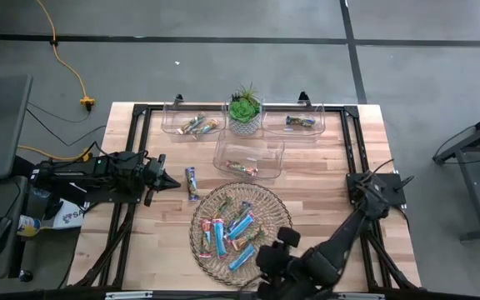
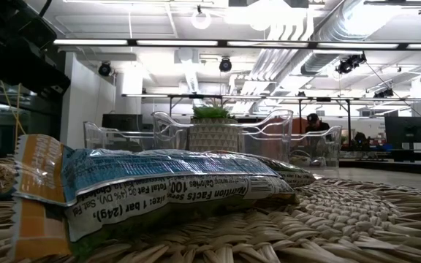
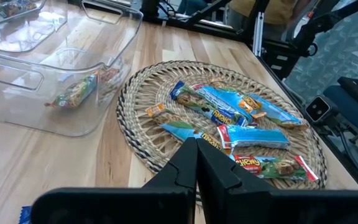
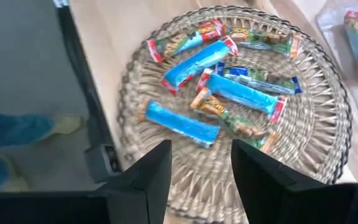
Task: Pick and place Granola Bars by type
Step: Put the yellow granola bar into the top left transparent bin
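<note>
Right gripper (image 4: 201,165), jaws apart and empty, hovers over the tray's (image 1: 269,200) near rim. Descend on the nearest blue bar (image 4: 182,123), straddling its width. Left gripper (image 3: 196,163), shut and empty, waits at the table's left edge.

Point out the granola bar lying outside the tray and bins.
The purple-wrapped bar lies alone on bare wood, between the left gripper and the wicker tray.

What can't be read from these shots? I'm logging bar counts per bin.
- Back bins: high view, bars too small to count or type.
- Middle bin: left wrist view, clear walls blur its contents.
- Wicker tray: bars overlap; right arm covers its near edge.
- Low view: one bar fills the foreground.
</note>
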